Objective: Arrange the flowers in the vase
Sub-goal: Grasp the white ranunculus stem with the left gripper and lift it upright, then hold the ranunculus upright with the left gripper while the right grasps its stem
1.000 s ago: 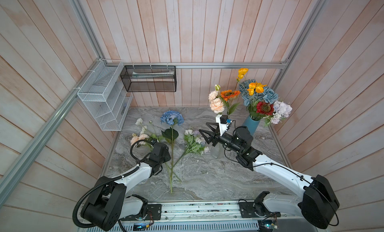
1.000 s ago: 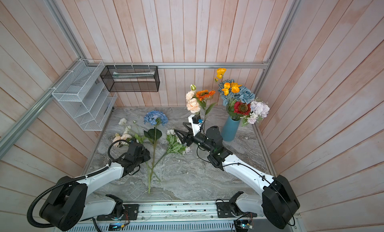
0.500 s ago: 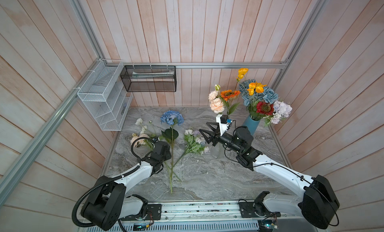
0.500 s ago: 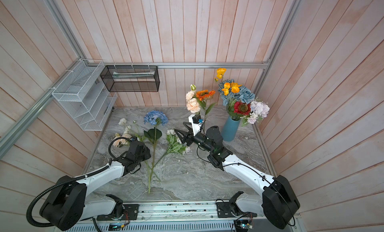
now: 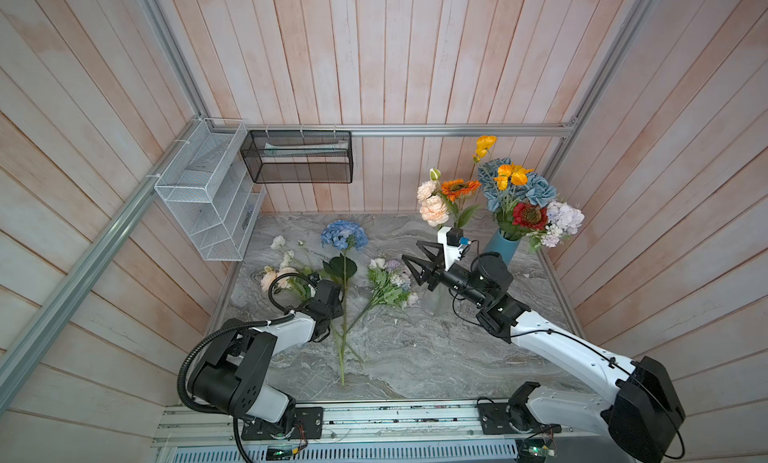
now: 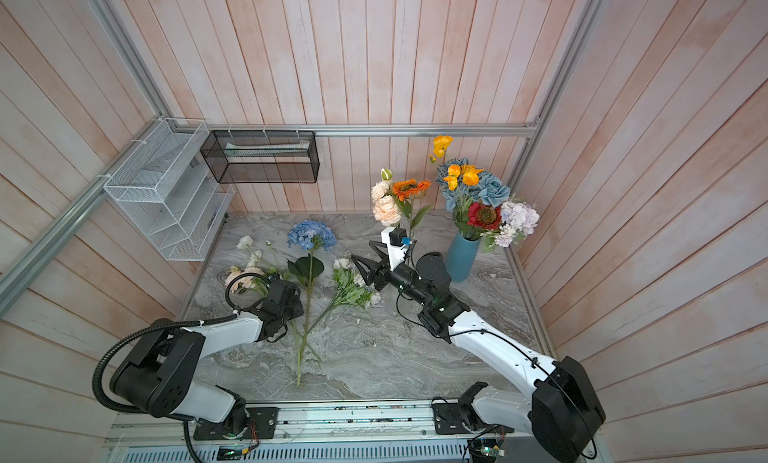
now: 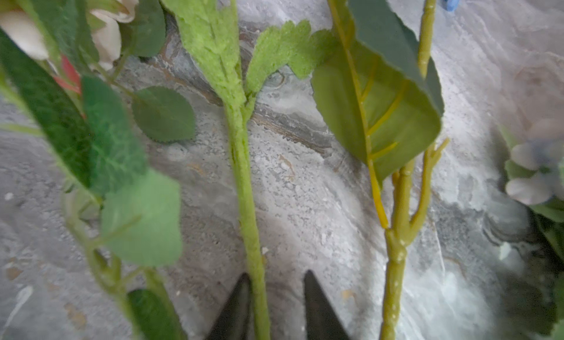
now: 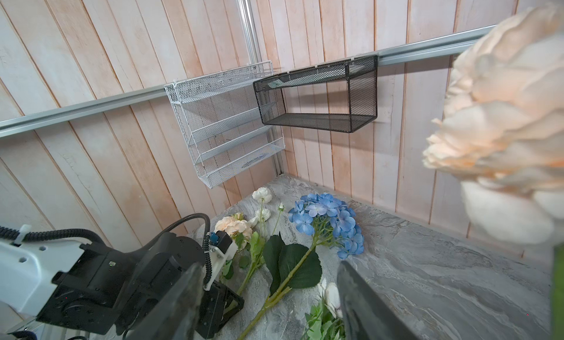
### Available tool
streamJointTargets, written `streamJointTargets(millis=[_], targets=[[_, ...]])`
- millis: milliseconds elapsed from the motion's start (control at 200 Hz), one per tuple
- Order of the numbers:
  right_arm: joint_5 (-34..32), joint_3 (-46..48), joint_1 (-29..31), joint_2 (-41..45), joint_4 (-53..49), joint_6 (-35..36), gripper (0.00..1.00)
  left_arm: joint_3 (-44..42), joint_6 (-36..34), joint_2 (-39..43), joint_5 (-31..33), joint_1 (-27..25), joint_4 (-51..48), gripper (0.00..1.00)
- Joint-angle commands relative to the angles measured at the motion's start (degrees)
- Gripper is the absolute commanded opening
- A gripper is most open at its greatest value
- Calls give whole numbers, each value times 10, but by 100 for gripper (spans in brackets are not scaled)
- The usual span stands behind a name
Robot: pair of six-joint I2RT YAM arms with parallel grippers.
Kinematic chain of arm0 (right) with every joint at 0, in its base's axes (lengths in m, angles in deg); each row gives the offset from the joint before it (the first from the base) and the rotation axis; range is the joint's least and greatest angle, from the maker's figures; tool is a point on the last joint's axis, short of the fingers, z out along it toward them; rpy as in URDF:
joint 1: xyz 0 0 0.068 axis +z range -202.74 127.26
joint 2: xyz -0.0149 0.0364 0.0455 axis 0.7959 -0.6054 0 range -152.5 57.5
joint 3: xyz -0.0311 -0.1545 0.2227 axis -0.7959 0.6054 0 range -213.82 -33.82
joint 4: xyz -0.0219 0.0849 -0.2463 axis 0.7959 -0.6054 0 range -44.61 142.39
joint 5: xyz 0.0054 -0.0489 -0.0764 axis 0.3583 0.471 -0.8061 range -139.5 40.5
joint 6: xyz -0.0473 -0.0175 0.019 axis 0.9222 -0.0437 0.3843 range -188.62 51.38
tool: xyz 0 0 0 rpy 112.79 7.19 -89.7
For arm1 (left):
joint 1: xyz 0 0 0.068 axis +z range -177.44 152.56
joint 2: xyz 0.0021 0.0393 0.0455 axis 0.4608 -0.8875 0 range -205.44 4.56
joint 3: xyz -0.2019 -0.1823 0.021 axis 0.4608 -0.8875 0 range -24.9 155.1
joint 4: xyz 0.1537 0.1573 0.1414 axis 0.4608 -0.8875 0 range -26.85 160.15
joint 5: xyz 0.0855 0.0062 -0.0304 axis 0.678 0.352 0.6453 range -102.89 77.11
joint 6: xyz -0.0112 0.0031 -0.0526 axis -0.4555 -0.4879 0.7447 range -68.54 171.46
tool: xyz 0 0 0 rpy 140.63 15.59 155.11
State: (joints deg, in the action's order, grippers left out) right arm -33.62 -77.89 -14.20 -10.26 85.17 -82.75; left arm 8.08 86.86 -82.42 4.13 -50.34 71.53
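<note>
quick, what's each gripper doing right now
left gripper: closing on the fuzzy green stem
right gripper: open, holding nothing

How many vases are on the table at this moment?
2. A blue vase stands at the back right; a clear glass vase stands left of it, nearer the front. No others show.

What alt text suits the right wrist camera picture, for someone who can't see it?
Between the two dark fingers of the open right gripper, a blue hydrangea and pale flowers lie on a grey marbled table, the left arm beside them. A peach bloom looms close; two mesh shelves hang behind.
</note>
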Motion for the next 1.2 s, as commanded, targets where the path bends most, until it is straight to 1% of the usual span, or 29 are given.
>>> streamJointTargets(millis=[0, 115, 220, 470, 705, 850, 1000, 1075, 1195], targets=[[-12, 10, 5, 15, -2, 6, 69, 14, -1, -10, 15, 3, 10, 0], [-13, 10, 4, 15, -2, 7, 69, 16, 3, 4, 10, 3, 9, 0], [-13, 8, 4, 12, 0, 8, 69, 17, 3, 31, 18, 4, 3, 0], [-4, -2, 4, -1, 3, 6, 69, 25, -3, 118, 52, 4, -11, 0], [5, -12, 5, -5, 4, 2, 69, 32, -14, 201, 65, 3, 0, 0], [21, -27, 12, -15, -3, 2, 69, 13, -41, 276, 18, 2, 64, 0], [38, -47, 35, -38, -8, 9, 69, -16, -66, 351, -54, 2, 153, 0], [54, -55, 48, -53, -2, 6, 69, -21, -78, 371, -93, 1, 188, 0], [87, -73, 65, -81, 7, -5, 69, -32, -96, 391, -174, 1, 259, 0]])
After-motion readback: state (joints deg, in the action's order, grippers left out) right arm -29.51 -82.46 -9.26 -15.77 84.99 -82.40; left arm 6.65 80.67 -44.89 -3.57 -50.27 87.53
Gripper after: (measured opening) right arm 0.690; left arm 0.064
